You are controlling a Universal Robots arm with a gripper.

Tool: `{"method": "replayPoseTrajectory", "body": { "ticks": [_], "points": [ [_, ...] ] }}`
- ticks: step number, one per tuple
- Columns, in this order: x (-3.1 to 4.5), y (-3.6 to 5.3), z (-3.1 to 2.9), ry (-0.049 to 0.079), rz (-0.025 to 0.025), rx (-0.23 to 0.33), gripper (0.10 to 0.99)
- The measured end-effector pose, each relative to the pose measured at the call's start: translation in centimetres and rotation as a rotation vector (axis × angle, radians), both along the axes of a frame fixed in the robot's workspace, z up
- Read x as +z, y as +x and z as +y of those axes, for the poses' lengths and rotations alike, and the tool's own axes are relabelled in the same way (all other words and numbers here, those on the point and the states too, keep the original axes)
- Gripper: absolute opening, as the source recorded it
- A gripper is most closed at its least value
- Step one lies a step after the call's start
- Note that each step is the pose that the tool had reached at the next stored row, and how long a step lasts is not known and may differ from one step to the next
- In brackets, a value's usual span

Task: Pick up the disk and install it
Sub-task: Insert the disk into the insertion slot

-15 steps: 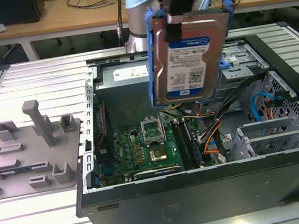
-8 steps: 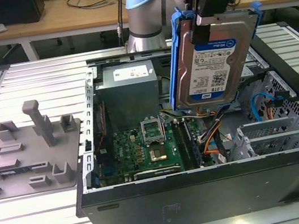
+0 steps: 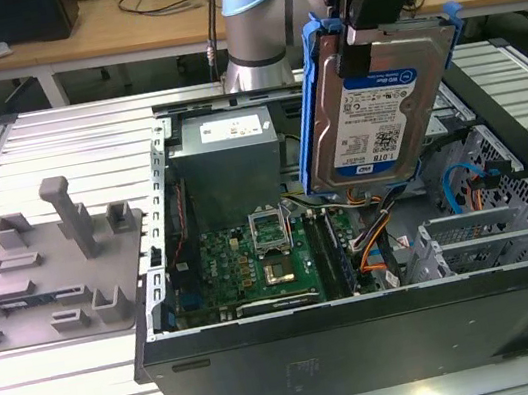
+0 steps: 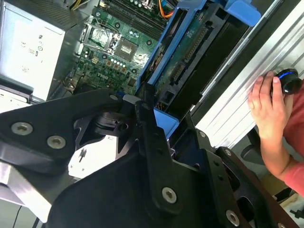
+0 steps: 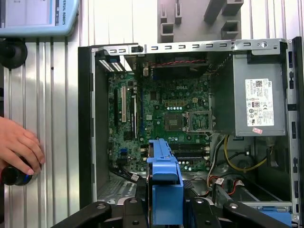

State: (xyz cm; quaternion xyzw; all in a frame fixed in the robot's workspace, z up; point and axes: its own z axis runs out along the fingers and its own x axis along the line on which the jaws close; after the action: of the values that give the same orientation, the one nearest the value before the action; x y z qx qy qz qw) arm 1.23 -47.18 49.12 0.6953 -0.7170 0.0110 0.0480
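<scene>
The gripper [image 3: 371,36] is clamping the disk [image 3: 374,128] above the open computer case [image 3: 368,334]. A bright blue carrier is framing its silver body and white-and-blue label.

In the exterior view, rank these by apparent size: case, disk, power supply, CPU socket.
Largest to smallest:
1. case
2. disk, though it is held up and likely nearer the camera, which enlarges it
3. power supply
4. CPU socket

The disk [image 3: 378,123] is smooth silver metal in glossy blue plastic; the counter [image 3: 62,140] is ribbed matt metal.
</scene>
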Motion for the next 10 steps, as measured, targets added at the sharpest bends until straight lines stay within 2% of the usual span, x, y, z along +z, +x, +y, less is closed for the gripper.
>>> {"method": "replayPoseTrajectory", "body": {
  "ticks": [10],
  "points": [
    [0.00, 0.00, 0.00, 0.000, -0.0008, 0.000, 0.369]
  ]
}}
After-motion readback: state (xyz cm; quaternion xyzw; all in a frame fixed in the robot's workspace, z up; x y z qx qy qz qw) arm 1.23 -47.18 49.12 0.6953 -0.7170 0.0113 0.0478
